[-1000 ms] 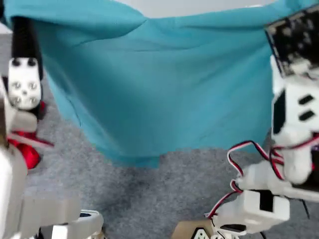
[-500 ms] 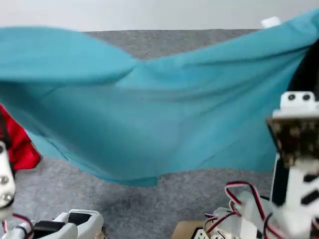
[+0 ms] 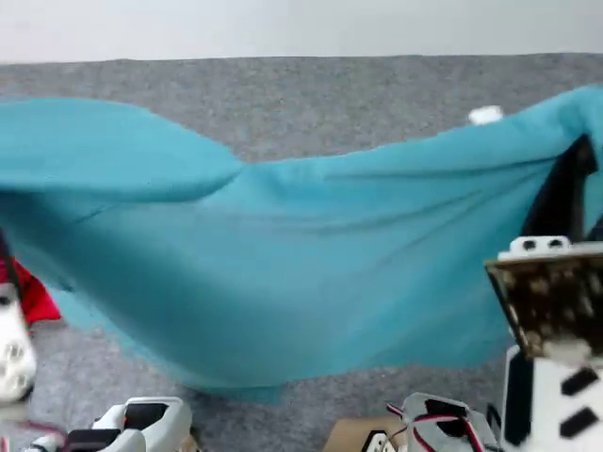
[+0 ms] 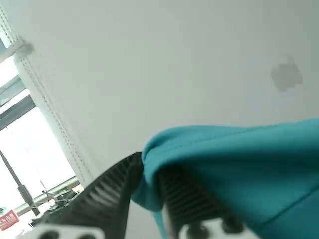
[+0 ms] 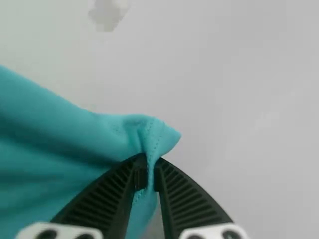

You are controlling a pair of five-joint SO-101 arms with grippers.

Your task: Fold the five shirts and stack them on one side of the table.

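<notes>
While left tool [image 4: 149, 173] and right tool [image 5: 148, 168] each clamp a corner, teal shirt [image 3: 301, 264] stretched above grey table [image 3: 330, 94]

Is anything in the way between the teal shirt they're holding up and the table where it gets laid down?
Possibly: a red garment lies at the left end of the teal shirt, and a small white object sits on the grey table beyond it. What's under the shirt is hidden.

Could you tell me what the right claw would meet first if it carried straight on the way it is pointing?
Past the teal shirt pinched in the right claw, the way looks free up to a pale surface; how far off, I cannot tell.
</notes>
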